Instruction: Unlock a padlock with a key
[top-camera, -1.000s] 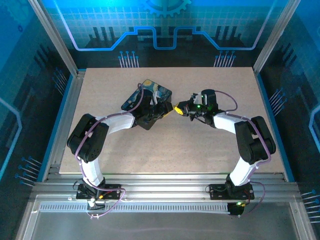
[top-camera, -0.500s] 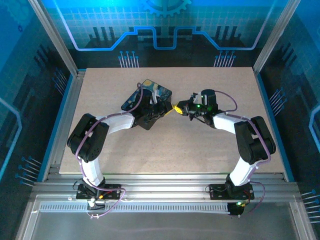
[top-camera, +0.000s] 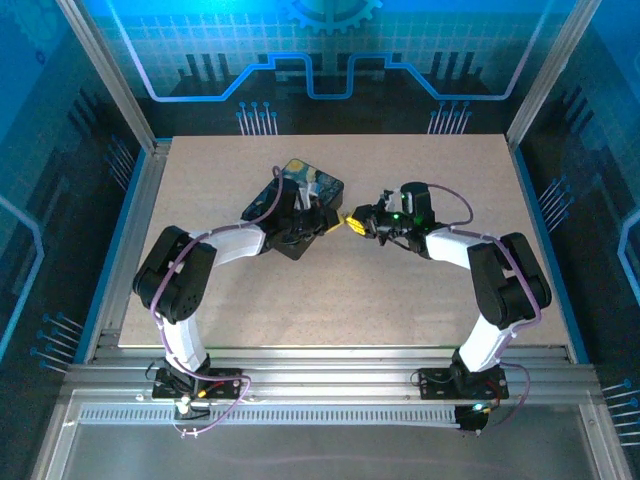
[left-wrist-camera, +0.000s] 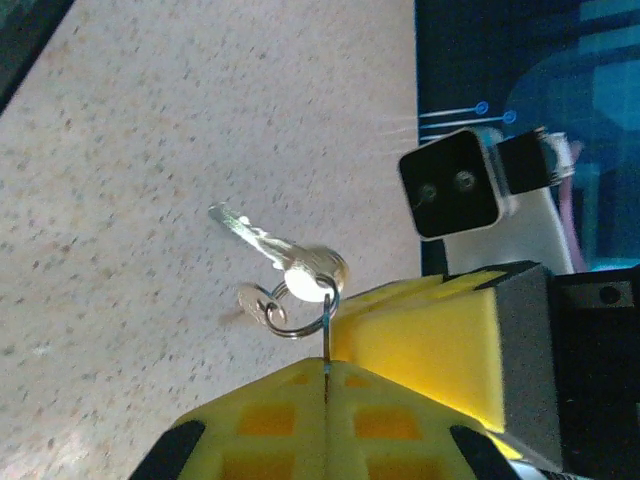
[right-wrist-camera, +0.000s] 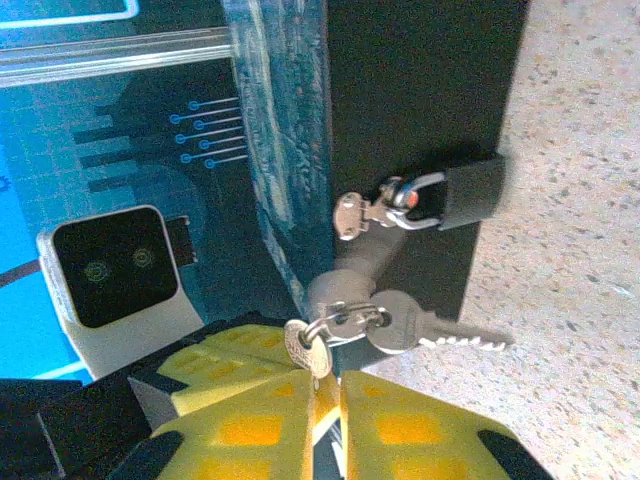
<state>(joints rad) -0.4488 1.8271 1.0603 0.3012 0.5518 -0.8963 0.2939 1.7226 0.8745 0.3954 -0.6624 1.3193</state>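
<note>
Padlock (right-wrist-camera: 470, 195), tiny, dark, silvery-shackled, hangs on box (right-wrist-camera: 420, 80) edge; left gripper (left-wrist-camera: 327, 372) pinches key ring (left-wrist-camera: 290, 333), right gripper (right-wrist-camera: 335, 390) slightly parted

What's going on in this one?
The left claw is shut on the key ring, with its key hanging free. The right claw sits at the same ring, fingers nearly together; whether it grips is unclear. The padlock hangs on the box, with no key in it yet.
</note>
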